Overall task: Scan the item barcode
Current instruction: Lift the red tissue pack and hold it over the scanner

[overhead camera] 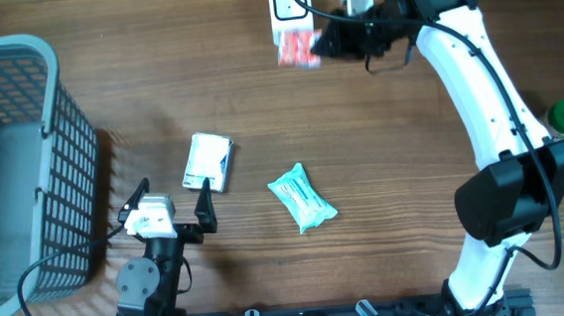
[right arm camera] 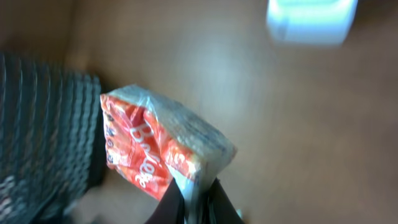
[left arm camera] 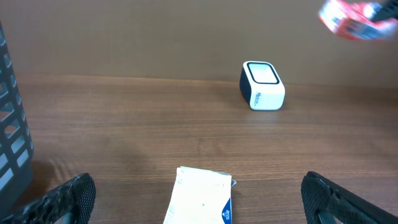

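1. Right jaws pinch the edge of the red packet and hold it off the counter, just beside the scanner, likely to show it the barcode.
2. Packet hangs tilted; barcode not visible.
3. Left jaws are spread and empty, near the white box and teal pouch, probably next in line.

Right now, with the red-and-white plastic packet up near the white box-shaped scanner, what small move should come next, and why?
Probably shift the red-and-white plastic packet over the window of the white box-shaped scanner: the right gripper holds it beside the scanner, off that window.
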You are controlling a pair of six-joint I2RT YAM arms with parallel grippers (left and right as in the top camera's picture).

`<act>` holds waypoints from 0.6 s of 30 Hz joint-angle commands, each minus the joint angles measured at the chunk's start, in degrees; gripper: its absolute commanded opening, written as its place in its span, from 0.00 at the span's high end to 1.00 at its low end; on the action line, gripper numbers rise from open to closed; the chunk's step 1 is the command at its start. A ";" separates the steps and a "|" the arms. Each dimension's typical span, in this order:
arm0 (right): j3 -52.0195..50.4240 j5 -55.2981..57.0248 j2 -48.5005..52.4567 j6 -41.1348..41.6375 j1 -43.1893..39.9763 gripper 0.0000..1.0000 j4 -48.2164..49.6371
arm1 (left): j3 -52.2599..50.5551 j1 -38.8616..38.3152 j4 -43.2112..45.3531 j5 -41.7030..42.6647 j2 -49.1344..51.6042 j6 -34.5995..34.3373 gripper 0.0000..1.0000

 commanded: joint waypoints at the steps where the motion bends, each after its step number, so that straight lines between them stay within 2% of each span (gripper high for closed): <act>1: 0.50 15.76 0.35 -1.53 0.28 0.95 10.78 | -0.42 -0.15 0.20 -0.33 -0.39 -0.57 0.00; 3: 0.50 22.80 0.76 -5.79 0.28 0.96 17.64 | -0.42 -0.15 0.20 -0.33 -0.39 -0.57 0.00; 5: -0.24 25.33 1.44 -5.97 0.28 0.95 23.74 | -0.42 -0.15 0.20 -0.33 -0.39 -0.57 0.00; 11: -1.36 25.38 9.14 -6.25 1.09 0.95 42.18 | -0.42 -0.15 0.20 -0.33 -0.39 -0.57 0.00; 18: -1.40 25.27 20.65 -17.09 5.31 0.95 59.91 | -0.42 -0.15 0.20 -0.33 -0.39 -0.57 0.00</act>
